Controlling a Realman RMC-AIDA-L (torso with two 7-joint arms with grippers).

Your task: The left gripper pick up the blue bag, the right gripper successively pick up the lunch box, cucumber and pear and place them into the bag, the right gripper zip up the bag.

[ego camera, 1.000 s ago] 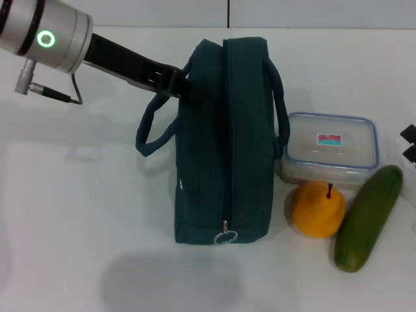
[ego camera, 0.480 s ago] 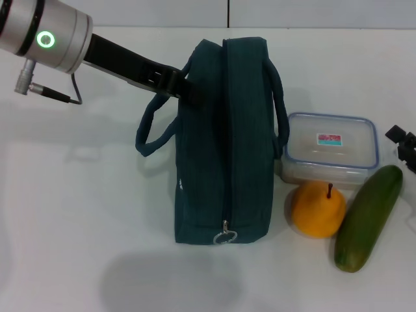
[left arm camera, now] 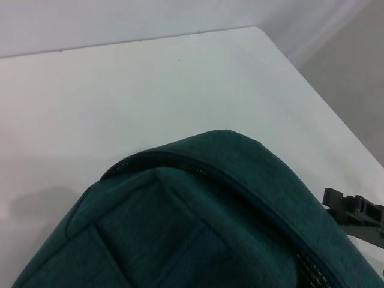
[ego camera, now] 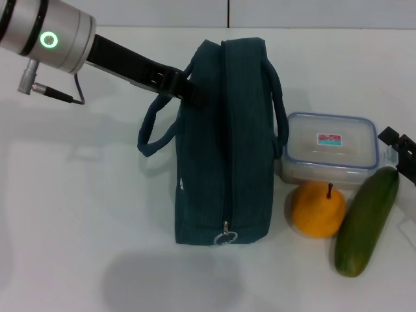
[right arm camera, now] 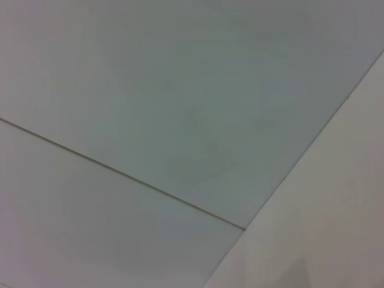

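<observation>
The left pincer (ego camera: 185, 88) meets the dark teal fabric bag (ego camera: 224, 143); grip unclear. The right pincer (ego camera: 400, 151), aperture unclear, nears the clear plastic lunch box (ego camera: 330, 148), the smooth green cucumber (ego camera: 365, 221) and the round yellow-orange pear (ego camera: 318, 208) on the white surface (ego camera: 78, 214).

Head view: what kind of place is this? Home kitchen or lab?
Probably a lab or test bench, not a kitchen: a bare white tabletop against a plain pale panelled wall, with only staged props, a dark teal fabric lunch bag and a clear plastic blue-rimmed lunch box.
</observation>
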